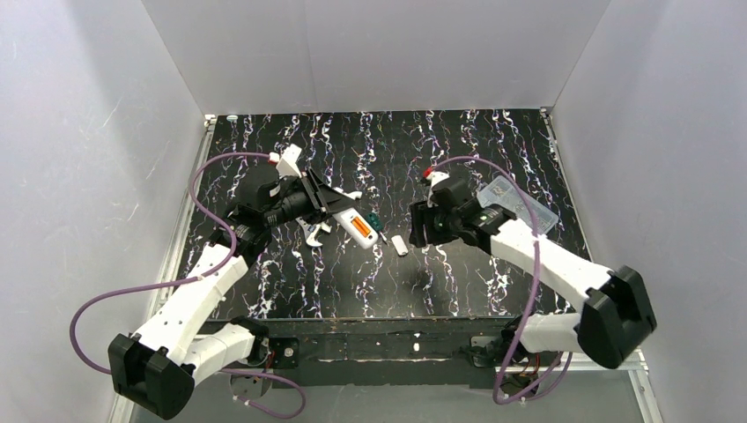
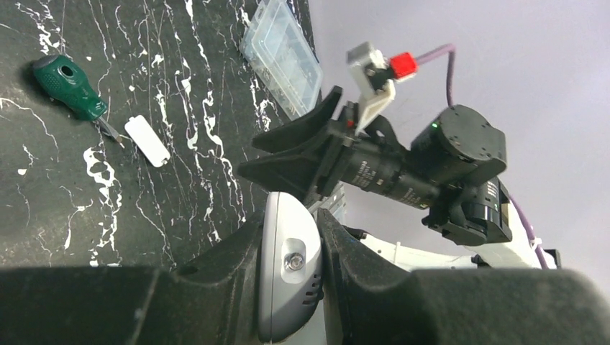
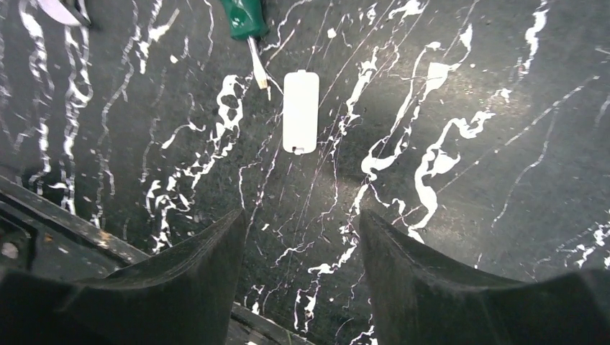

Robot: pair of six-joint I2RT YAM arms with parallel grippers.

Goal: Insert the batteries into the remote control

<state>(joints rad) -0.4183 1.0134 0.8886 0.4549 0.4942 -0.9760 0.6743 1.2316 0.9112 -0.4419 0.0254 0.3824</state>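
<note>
My left gripper (image 1: 333, 203) is shut on one end of the white remote control (image 1: 358, 231) and holds it at the table's middle left. The remote's back faces up, and orange batteries (image 1: 360, 232) show in its recess; I cannot tell how many. In the left wrist view the remote's end (image 2: 288, 266) is pinched between my two fingers. My right gripper (image 1: 417, 227) is open and empty, just right of the remote, low over the table. Its fingers (image 3: 194, 280) frame bare table in the right wrist view.
A small loose white cover (image 1: 401, 245) (image 3: 301, 111) (image 2: 147, 140) lies between the grippers. A green-handled screwdriver (image 1: 373, 219) (image 2: 68, 86) (image 3: 244, 18) lies beside it. A white fitting (image 1: 312, 231) lies under the left gripper. A clear plastic box (image 1: 518, 204) (image 2: 282, 54) sits at the right.
</note>
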